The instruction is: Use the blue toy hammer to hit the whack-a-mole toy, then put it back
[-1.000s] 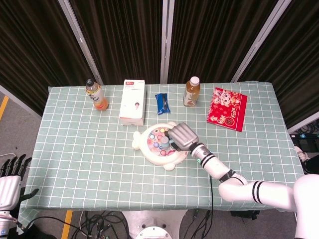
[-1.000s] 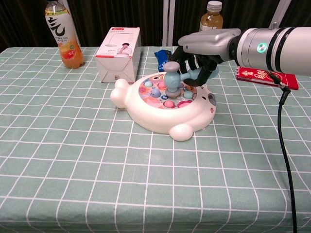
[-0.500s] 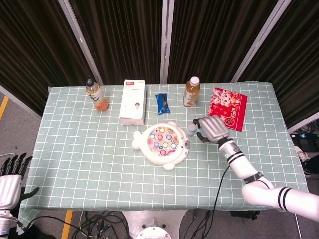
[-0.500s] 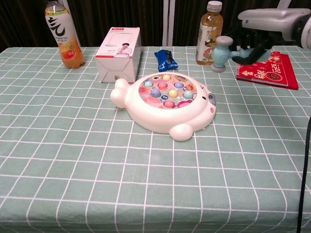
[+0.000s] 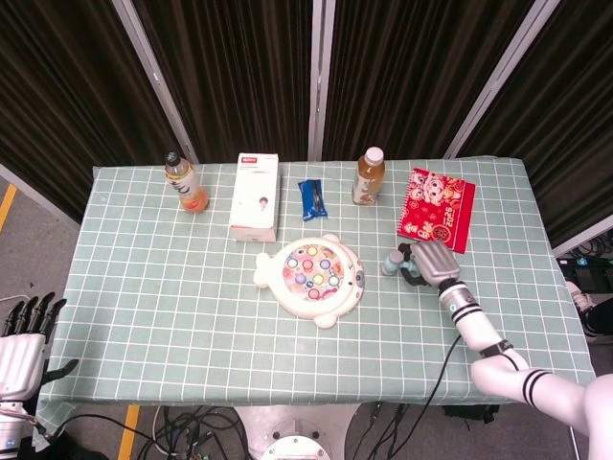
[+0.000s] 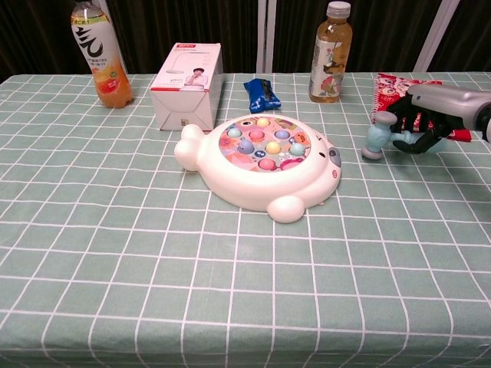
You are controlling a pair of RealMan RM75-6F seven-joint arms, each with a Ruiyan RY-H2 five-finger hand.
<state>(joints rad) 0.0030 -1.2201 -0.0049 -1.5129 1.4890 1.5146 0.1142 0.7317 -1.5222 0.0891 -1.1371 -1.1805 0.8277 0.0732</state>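
Note:
The white whack-a-mole toy (image 5: 311, 279) (image 6: 257, 167) with coloured pegs lies mid-table. My right hand (image 5: 429, 262) (image 6: 422, 119) holds the blue toy hammer (image 5: 393, 262) (image 6: 378, 136) by its handle, to the right of the toy and apart from it. The hammer's head hangs just over the tablecloth; whether it touches the cloth I cannot tell. My left hand (image 5: 21, 335) shows only in the head view, off the table at the lower left, with its fingers spread and nothing in it.
Along the back stand an orange drink bottle (image 5: 185, 183) (image 6: 100, 52), a white box (image 5: 255, 196) (image 6: 186, 75), a blue packet (image 5: 312, 198) (image 6: 261, 94), a tea bottle (image 5: 367, 176) (image 6: 329, 52) and a red notebook (image 5: 438, 209) (image 6: 400, 83).
My right hand has carried the hammer from over the toy's pegs out to the right and lowered it toward the cloth. The left hand has stayed put.

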